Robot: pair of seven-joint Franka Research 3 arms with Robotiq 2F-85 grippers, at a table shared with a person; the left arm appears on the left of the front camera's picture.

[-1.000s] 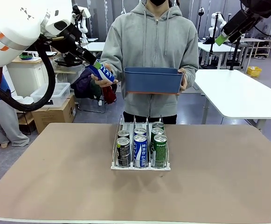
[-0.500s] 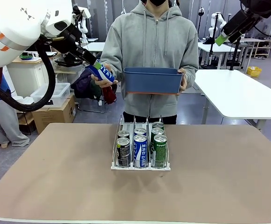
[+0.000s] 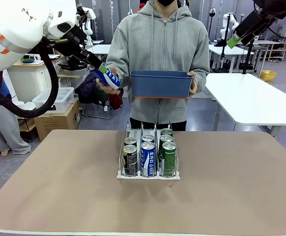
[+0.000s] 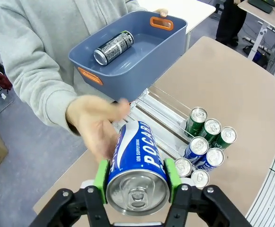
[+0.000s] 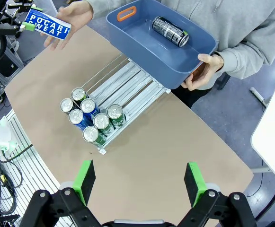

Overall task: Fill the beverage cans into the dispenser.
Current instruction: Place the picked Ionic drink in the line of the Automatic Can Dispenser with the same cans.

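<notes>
**Q:** What is most at risk in this figure?

**A:** The blue-and-white can (image 4: pixel 138 158). The left gripper (image 4: pixel 137 183) holds it tilted in the air beyond the table's far edge, just beside the blue bin (image 4: pixel 128 78), with its green pads (image 4: pixel 101 176) clamped on the can's sides. The person's hand (image 4: pixel 95 124) lies against the can's far end, and blur hides whether it grips. If hand and gripper pull against each other, the smooth round wall may twist or slip between the two narrow pads, and the can would fall.

**Q:** And at the rack?

**A:** The rack (image 3: pixel 148 175) stands mid-table. Seven cans (image 3: pixel 148 158) are crowded at its near end: two black, two blue-and-white, three green. The lanes are narrow, so a can lowered off-centre could catch a divider or knock the upright ones. A black can (image 4: pixel 113 47) lies on its side in the bin and would likely roll if the bin tips.

**Q:** The other arm?

**A:** The right gripper (image 5: pixel 139 183) hangs high over the table with its fingers spread wide, grasping nothing.

**Q:** Surface and room?

**A:** A flat, matt brown table (image 3: pixel 54 191). Behind it are white tables (image 3: pixel 253 101) and a cardboard box (image 3: pixel 59 120) on a grey floor.
</notes>
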